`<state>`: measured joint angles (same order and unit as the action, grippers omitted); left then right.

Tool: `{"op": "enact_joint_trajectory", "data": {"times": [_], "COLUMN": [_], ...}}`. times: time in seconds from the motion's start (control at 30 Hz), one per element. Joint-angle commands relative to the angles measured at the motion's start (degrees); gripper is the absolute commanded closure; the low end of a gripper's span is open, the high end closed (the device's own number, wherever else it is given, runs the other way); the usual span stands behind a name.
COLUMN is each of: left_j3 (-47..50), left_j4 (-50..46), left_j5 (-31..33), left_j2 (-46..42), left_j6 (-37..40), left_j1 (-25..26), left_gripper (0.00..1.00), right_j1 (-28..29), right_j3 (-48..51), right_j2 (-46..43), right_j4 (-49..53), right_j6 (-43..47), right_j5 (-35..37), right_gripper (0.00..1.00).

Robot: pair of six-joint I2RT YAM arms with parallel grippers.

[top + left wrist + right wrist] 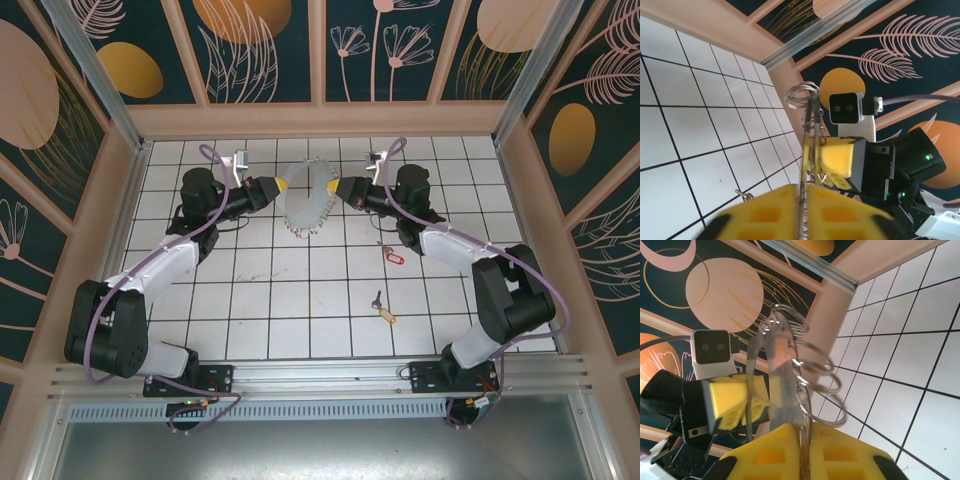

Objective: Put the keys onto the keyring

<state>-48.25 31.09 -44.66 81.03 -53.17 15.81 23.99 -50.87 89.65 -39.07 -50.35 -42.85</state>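
Observation:
The keyring [308,198], a wide grey band hoop fringed with small metal rings, hangs above the back middle of the table between both grippers. My left gripper [284,186] is shut on its left side. In the left wrist view the yellow pads [770,210] pinch the band [813,125] edge-on. My right gripper [340,190] is shut on the hoop's right side, and in the right wrist view its pads [840,450] clamp the band [780,375] and its fringe rings. Two keys lie on the tiles: the red-tagged key [392,256] and the tan-tagged key [383,311].
A white gridded tabletop [270,300] is walled by wooden panels at the back [320,118] and at both sides. An aluminium rail [320,378] runs along the near edge by the arm bases. Both keys lie right of centre, in front of the right arm.

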Motion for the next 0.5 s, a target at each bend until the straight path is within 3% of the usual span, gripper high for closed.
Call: {"op": "enact_joint_trajectory", "data": {"times": [0.0,0.13,0.3,0.4,0.47], "left_j3": [-2.24,-5.05,-12.81,-15.3,-15.69], "left_j4": [2.34,-2.72,-17.69,-21.37,-21.4], "left_j5": [-1.43,-2.41,-1.25,-1.42,-4.14], "left_j2": [-0.78,-2.14,-5.18,-7.31,-8.38], "left_j6": [1.67,7.34,22.91,29.81,33.45], "left_j1": [0.26,0.19,0.27,0.45,0.77], "left_gripper": [1.0,1.0,1.0,1.0,1.0], "right_j1": [0.01,-0.05,-0.26,-0.52,-0.67], "right_j3": [1.04,1.48,2.24,4.02,6.18], "right_j2": [-4.48,-9.64,-19.86,-27.25,-31.33], "right_j4": [-0.47,8.08,21.65,26.45,26.26], "right_j6": [2.27,8.63,20.35,25.69,25.94], "right_j5": [1.43,6.81,20.11,31.31,39.74], "right_gripper": [0.85,0.65,0.37,0.27,0.26]}}
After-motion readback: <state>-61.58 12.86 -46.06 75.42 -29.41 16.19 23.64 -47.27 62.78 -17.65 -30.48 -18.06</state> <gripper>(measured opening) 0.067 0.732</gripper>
